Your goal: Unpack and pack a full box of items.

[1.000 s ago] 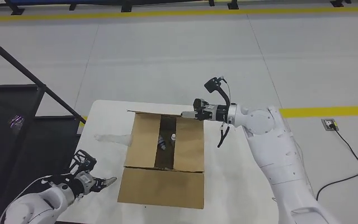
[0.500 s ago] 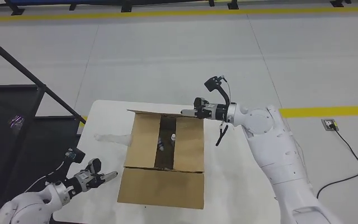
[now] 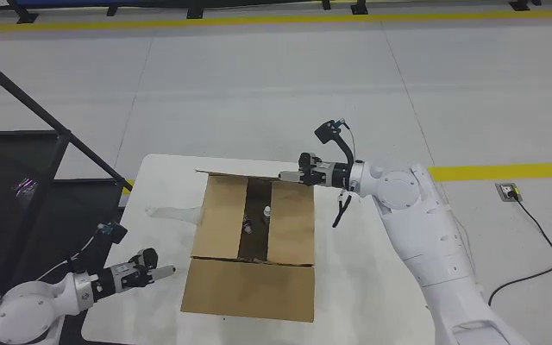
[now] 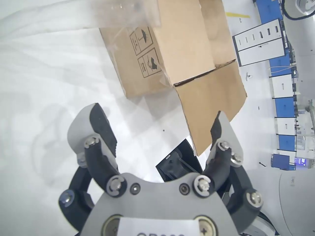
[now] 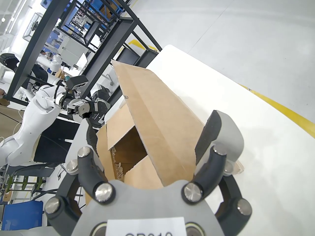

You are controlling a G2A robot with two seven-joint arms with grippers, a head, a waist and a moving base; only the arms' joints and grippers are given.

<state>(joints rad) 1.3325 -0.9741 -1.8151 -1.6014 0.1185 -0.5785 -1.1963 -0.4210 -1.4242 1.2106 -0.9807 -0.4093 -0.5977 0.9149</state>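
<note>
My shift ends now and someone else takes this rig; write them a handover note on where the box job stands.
Left gripper: open, low over the table by the cardboard box's near left corner, holding nothing.
Right gripper: open at the far corner of the box's right flap, flap edge between its fingers.
Box: on the table, top flaps parted by a gap; small bottles inside; clear tape strip sticking out leftward.
Done: flaps loosened. Left: open flaps fully, unpack everything, repack.
</note>
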